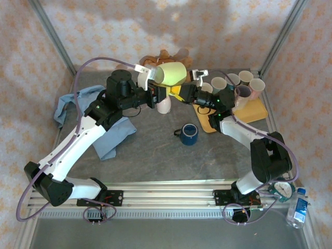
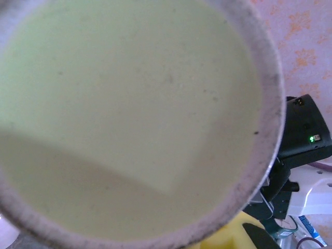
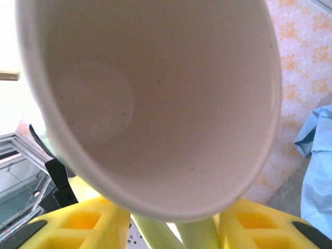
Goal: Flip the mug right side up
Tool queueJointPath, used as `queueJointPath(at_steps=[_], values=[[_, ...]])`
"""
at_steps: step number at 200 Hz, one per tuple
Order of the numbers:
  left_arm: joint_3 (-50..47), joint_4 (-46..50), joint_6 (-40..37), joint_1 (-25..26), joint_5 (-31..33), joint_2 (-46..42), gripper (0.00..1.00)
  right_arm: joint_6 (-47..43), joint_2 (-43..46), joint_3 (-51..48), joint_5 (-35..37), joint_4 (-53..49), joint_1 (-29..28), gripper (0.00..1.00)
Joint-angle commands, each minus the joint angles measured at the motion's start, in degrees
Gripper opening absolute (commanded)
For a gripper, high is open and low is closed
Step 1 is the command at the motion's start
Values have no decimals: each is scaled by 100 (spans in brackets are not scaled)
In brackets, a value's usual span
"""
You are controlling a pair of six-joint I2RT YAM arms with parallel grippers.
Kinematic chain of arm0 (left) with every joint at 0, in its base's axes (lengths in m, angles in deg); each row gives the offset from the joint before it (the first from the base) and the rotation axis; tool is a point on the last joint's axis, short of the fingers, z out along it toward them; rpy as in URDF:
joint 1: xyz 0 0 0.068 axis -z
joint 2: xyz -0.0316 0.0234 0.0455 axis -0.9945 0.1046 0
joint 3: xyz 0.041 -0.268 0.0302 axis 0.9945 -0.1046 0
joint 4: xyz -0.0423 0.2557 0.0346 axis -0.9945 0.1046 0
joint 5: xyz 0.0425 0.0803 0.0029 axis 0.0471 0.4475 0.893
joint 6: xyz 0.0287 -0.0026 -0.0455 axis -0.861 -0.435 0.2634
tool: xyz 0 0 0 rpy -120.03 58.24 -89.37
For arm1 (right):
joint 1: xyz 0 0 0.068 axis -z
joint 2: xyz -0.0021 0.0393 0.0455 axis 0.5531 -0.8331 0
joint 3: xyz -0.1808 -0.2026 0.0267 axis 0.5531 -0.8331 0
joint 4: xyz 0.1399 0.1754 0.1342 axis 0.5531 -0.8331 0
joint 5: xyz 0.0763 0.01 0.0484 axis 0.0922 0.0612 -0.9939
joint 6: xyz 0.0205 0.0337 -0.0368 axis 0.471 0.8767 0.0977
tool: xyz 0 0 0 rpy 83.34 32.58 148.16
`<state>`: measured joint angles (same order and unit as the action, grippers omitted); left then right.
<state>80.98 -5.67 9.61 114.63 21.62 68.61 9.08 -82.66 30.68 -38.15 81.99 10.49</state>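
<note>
One yellow-green mug (image 1: 171,72) lies on its side up in the air, handle down. Two grippers meet under it. The left gripper (image 1: 165,94) is closed tight, but I cannot tell on what. The handle sits between the yellow fingers (image 3: 78,223) of the right gripper (image 3: 174,228). I cannot tell if they squeeze it. One blue mug (image 1: 188,134) stands on the table (image 1: 155,161). One bottle (image 1: 298,207) has a label too small to read.
</note>
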Motion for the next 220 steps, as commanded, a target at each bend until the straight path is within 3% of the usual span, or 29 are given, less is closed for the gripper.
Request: queueJointPath(at_steps=[1, 47, 87, 115, 141, 220], values=[[152, -777, 102, -31, -110, -130, 0, 245, -42, 146, 185, 758, -20, 38], [58, -841, 124, -39, -89, -119, 0, 98, -25, 173, 239, 565, -13, 19], [-127, -662, -10, -43, 61, -188, 0, -1653, 663, 199, 350, -1800, -18, 2], [-248, -609, 160, -44, 269, -193, 30, -3084, 1171, 441, 616, -3869, -15, 0], [-240, -529, 249, -48, 390, -161, 50, -3311, 1292, 497, 666, -4201, -14, 0], [-378, 128, 150, -51, 498, -359, 63, -3602, 1704, 466, 1448, -5017, -10, 0]])
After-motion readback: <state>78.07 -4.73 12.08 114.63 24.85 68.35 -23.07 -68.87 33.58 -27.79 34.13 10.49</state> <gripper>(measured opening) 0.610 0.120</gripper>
